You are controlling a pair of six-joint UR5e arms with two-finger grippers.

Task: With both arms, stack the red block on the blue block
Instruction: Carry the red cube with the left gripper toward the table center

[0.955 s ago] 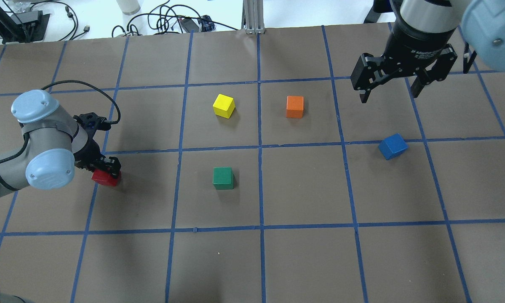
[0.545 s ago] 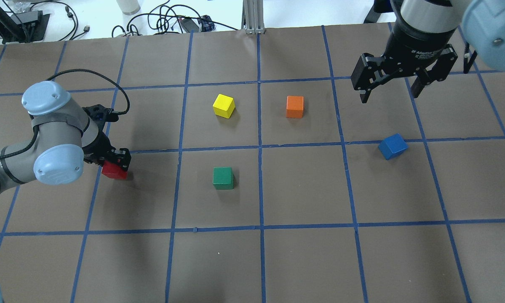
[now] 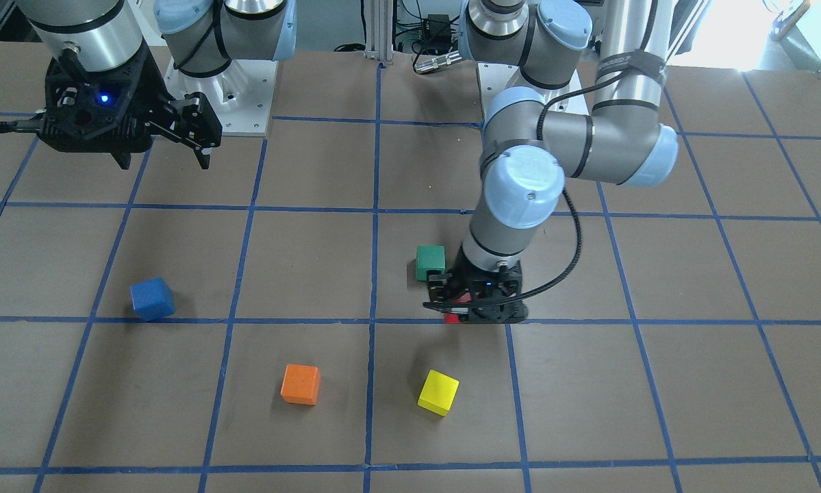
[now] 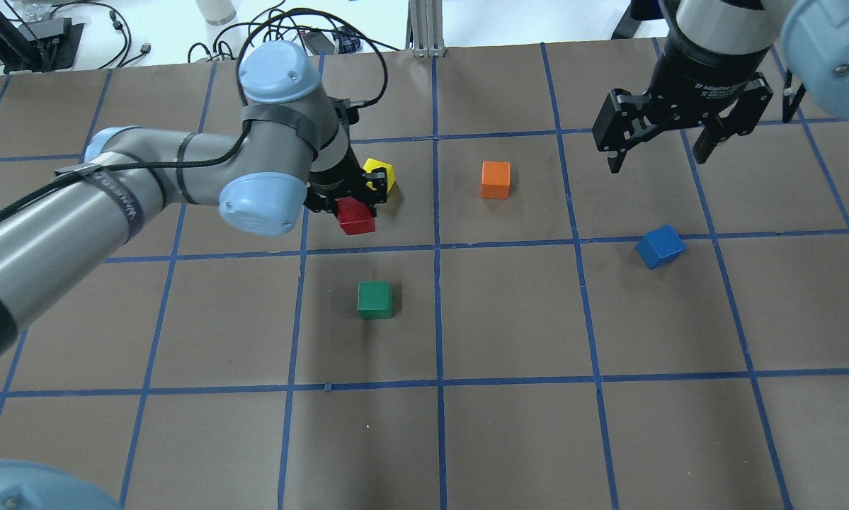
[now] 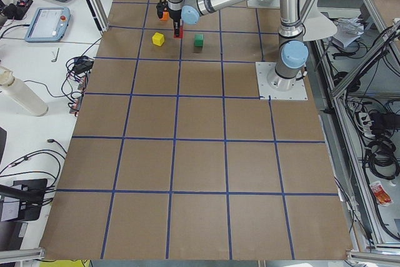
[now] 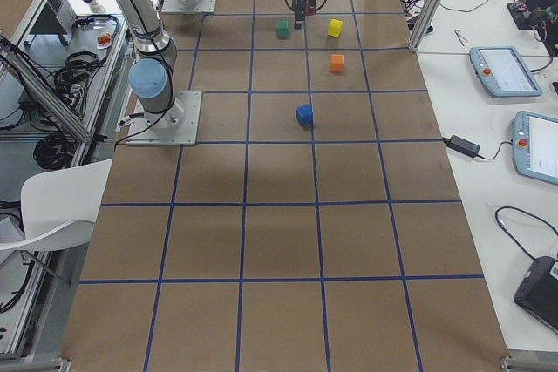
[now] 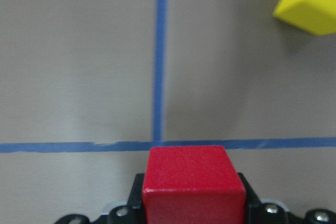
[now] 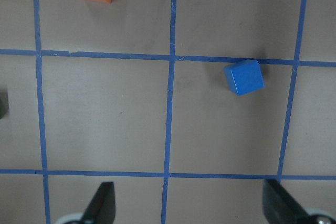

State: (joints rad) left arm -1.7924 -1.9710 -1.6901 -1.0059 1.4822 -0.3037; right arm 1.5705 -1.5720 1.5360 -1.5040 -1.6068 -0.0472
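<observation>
Left gripper is clamped on the red block, upper centre-left of the overhead view. In the left wrist view the block sits bottom centre between the two black fingers, top face fully visible, and a blue tape line crosses just above it. In the front-facing view only slivers of red show under the gripper body, centre frame. The block is held clear of the table.

The yellow block is just beside the held block, up and to the right in the overhead view, partly covered by the gripper. The green block is below them, apart. The orange block is right of the yellow one.

Right gripper hangs at upper right of the overhead view, fingers spread wide, holding nothing. The blue block lies on the table below it, mid-right, turned askew to the grid, well apart from the red block. In the right wrist view it sits right of centre, above and between the two fingertips at the bottom edge, touching neither.
</observation>
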